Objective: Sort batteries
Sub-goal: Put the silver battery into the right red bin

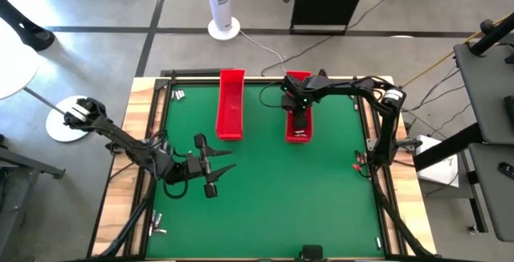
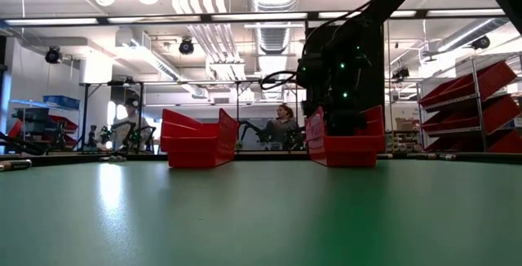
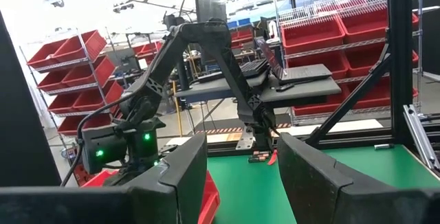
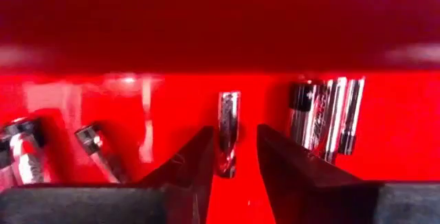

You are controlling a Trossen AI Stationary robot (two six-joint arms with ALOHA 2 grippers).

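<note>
My right gripper [image 1: 299,124] points down into the right red tray [image 1: 295,81]. In the right wrist view its fingers [image 4: 234,162] stand open on either side of one silvery battery [image 4: 229,131] that lies on the tray's floor; a gap shows on both sides of it. More batteries lie in that tray: a cluster [image 4: 326,117] on one side and others [image 4: 93,148] on the other. My left gripper [image 1: 213,168] hangs open above the green mat at the left, nothing between its fingers [image 3: 240,176].
A second red tray [image 1: 230,105] stands left of the first, both at the mat's far side. Small loose items lie at the far left corner [image 1: 177,95] and near left edge [image 1: 158,228]. The green mat [image 1: 273,206] spreads open toward the near edge.
</note>
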